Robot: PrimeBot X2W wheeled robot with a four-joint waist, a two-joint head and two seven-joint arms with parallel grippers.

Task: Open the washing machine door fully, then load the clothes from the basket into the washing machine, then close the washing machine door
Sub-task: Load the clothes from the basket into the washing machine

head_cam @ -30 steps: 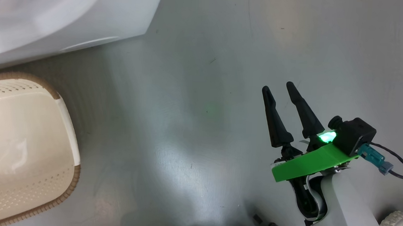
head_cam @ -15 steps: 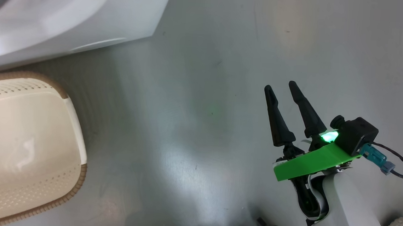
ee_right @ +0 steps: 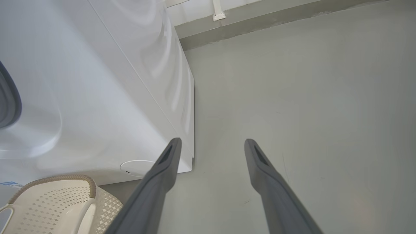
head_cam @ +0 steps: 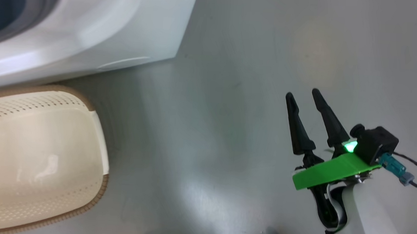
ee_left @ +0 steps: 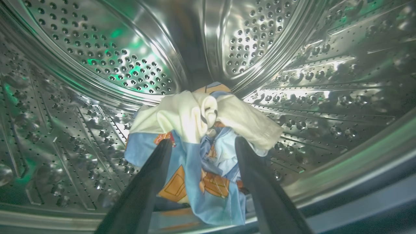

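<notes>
The left gripper [ee_left: 203, 141] is inside the steel drum [ee_left: 97, 65] of the washing machine [head_cam: 108, 25]. Its two fingers stand wide apart: open, pinching nothing. The clothes [ee_left: 195, 113], a light blue piece with orange prints under a cream one, lie in a heap straight ahead of it, partly between the fingertips, on the low wall of the drum. So the way out, in my judgement, is straight backward along the fingers, with care that no cloth catches on a tip.

The right gripper [head_cam: 303, 93] is also open and empty. It hangs over the floor [head_cam: 232, 96], with the corner of the machine ahead to its left and the basket [head_cam: 44, 149] further left. The part of the basket in view looks empty. Closing the door seems the coming step, but which arm is nearer to it I cannot tell.
</notes>
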